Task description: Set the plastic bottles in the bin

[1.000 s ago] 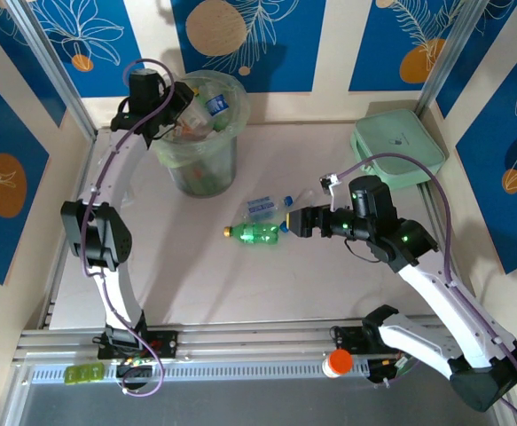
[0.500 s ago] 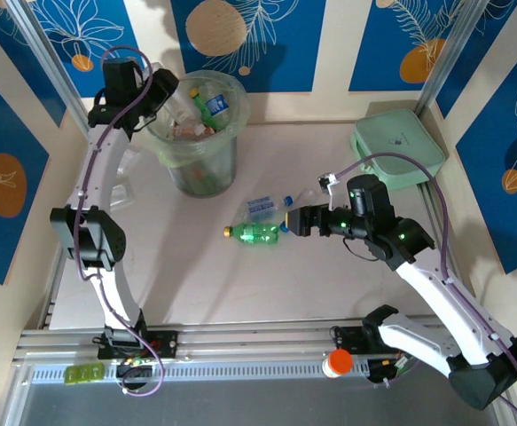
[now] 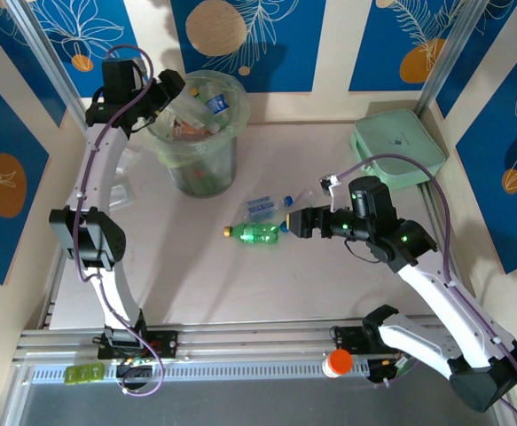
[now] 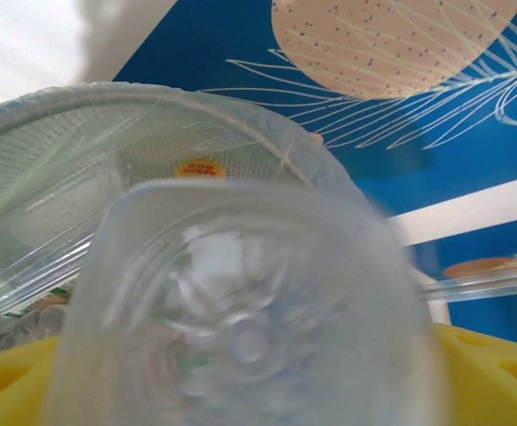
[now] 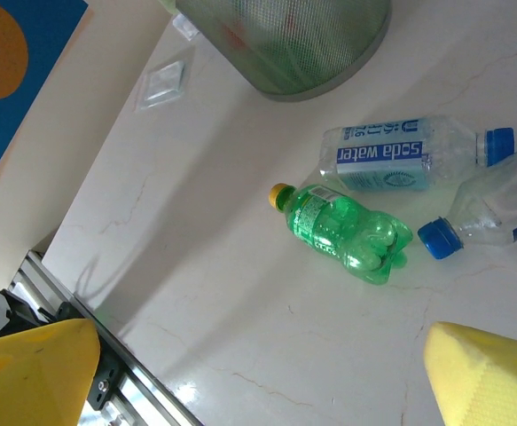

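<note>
Clear plastic crowds the bin (image 3: 233,114). Several bottles lie inside it, a blue-labelled bottle (image 3: 215,102) near the top, so much of the job looks done. The left gripper (image 3: 169,90) hangs at the bin's far-left rim, with a clear bottle (image 3: 184,108) at its tip, angled over the rim into the bin. I cannot tell whether its fingers grip that bottle or stand free of it.

Three bottles are left on the table (image 3: 329,284), to the near right of the bin and apart from it. They are a green bottle (image 3: 256,232) with a yellow cap, a soda-water bottle (image 3: 262,207) between it and the bin, and a blue-capped bottle (image 3: 301,197) farther from the bin. The right gripper (image 3: 295,221) hovers just past the green bottle, on the side away from the bin, its jaws spread wide and empty.

The top view gives this whole layout. The left wrist view adds the clear bottle's base close up between the yellow pads (image 4: 10,395), with the bin's rim behind. The right wrist view makes the soda label readable and shows a flat clear packet (image 5: 165,82) near the bin's foot.
</note>
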